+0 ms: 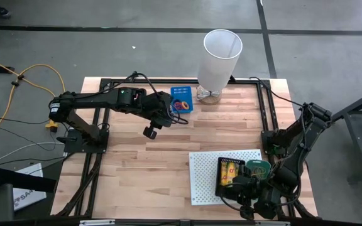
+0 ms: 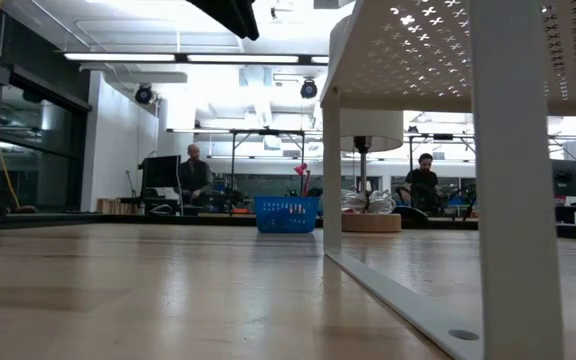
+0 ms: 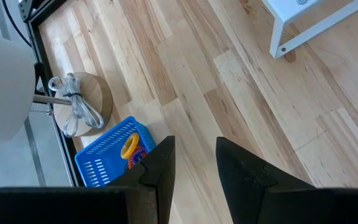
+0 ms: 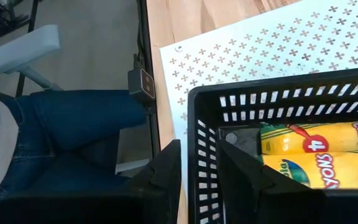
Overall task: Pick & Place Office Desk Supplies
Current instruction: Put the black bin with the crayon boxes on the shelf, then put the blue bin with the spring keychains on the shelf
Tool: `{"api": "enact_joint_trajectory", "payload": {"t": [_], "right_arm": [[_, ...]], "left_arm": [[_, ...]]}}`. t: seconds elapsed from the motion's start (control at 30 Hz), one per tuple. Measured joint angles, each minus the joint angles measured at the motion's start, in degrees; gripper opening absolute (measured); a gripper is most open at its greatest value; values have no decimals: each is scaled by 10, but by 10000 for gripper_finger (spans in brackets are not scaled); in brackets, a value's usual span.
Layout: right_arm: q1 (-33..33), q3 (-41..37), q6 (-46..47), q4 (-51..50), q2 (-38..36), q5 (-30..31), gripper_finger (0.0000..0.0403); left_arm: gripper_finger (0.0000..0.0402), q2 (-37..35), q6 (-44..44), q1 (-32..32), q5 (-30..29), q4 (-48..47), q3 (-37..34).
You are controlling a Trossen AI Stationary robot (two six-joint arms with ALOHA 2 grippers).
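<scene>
The left gripper (image 1: pixel 151 132) is hovering above the wooden bench (image 1: pixel 143 169), its two fingers (image 3: pixel 160 171) standing a little apart with only a narrow gap and nothing between them. Just beyond that gripper, toward the far edge of the bench, a small blue basket (image 1: pixel 181 100) is sitting with orange and red rubber-band loops (image 3: pixel 131 148) lying inside it. Beside the basket a tall white tapered lamp (image 1: pixel 220 58) is standing on a round wooden base (image 3: pixel 89 99) wrapped with a clear cord.

The right gripper (image 1: pixel 247 204) is hanging at the near edge of the bench over the white perforated board (image 1: pixel 203 172), its fingers (image 4: pixel 166 171) parted by a slim gap and gripping nothing. One finger is sitting just outside the wall of a black slotted basket (image 4: pixel 278 99), the other just over its rim. Inside that basket, right ahead of the gripper, yellow-and-red crayon packs (image 4: pixel 316 152) are lying flat. Past the bench edge, below the right gripper, a person's leg in blue jeans (image 4: pixel 73 118) is showing.
</scene>
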Motion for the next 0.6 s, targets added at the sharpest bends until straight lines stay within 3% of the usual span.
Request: {"api": "enact_joint_trajectory", "payload": {"t": [0.3, 0.6], "right_arm": [[-5, 0, -13, 10, 0, 0, 89], [-70, 0, -156, 58, -1, -37, 89]], "left_arm": [[109, 0, 0, 0, 0, 0, 0], [109, 0, -23, 0, 0, 0, 0]]}}
